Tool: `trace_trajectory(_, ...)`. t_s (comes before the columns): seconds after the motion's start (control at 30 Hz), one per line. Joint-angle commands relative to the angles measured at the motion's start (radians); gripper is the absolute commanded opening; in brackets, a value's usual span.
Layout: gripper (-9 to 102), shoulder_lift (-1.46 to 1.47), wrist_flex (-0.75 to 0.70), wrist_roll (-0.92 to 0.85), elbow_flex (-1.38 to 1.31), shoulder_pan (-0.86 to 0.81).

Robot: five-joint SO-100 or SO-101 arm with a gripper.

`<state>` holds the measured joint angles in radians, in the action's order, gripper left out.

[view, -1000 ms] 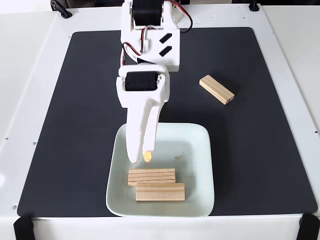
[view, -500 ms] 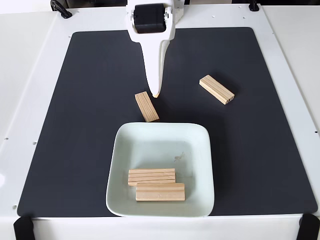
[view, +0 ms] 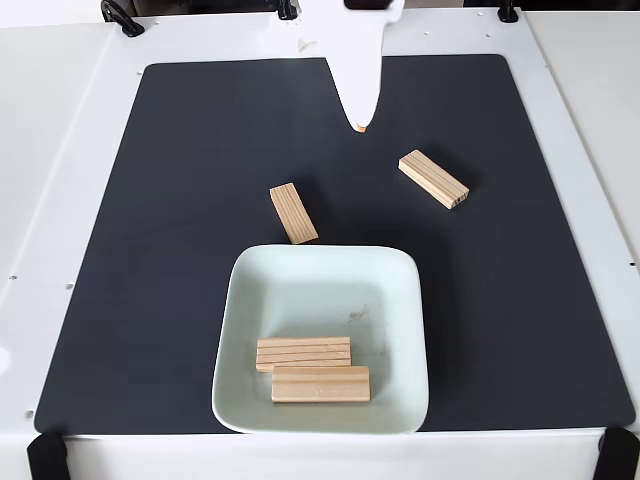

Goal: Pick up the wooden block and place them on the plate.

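Two wooden blocks (view: 303, 353) (view: 320, 384) lie side by side in the near part of the plate (view: 400, 300), a pale square dish at the mat's front. Another wooden block (view: 293, 213) rests on the black mat just beyond the plate's far rim. One more wooden block (view: 433, 179) lies at an angle to the right of it. My white gripper (view: 360, 124) reaches in from the top edge, raised over the far part of the mat. Its fingers are closed to one orange-tipped point and hold nothing. It is apart from every block.
A black mat (view: 150, 250) covers most of the white table (view: 60, 150). Black clamps (view: 45, 455) sit at the front corners, and a cable (view: 120, 15) shows at the back left. Open mat lies left and right of the plate.
The gripper has pulled back from over the plate to the far edge and shifted right. That uncovered the block just beyond the plate. No block has moved.
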<state>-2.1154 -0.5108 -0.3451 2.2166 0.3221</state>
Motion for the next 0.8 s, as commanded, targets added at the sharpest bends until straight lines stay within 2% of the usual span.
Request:
trace_trajectory(0.0, 0, 0.044, -0.002, -0.495, -0.037, 0.063)
trace_trajectory(0.1, 0, 0.183, 0.002, -0.859, -0.149, 0.103)
trace_trajectory(0.17, 0, 0.293, -0.006, -1.011, -0.244, 0.115)
trace_trajectory(0.27, 0, 0.423, -0.066, -1.043, -0.387, 0.138)
trace_trajectory(0.33, 0, 0.474, -0.167, -1.043, -0.497, 0.140)
trace_trajectory(0.4, 0, 0.505, -0.354, -1.046, -0.614, 0.161)
trace_trajectory(0.53, 0, 0.537, -0.857, -1.085, -0.848, 0.202)
trace_trajectory(0.6, 0, 0.541, -1.055, -1.097, -0.930, 0.219)
trace_trajectory(0.63, 0, 0.538, -1.089, -1.091, -0.943, 0.225)
trace_trajectory(0.77, 0, 0.528, -1.054, -1.086, -0.888, 0.230)
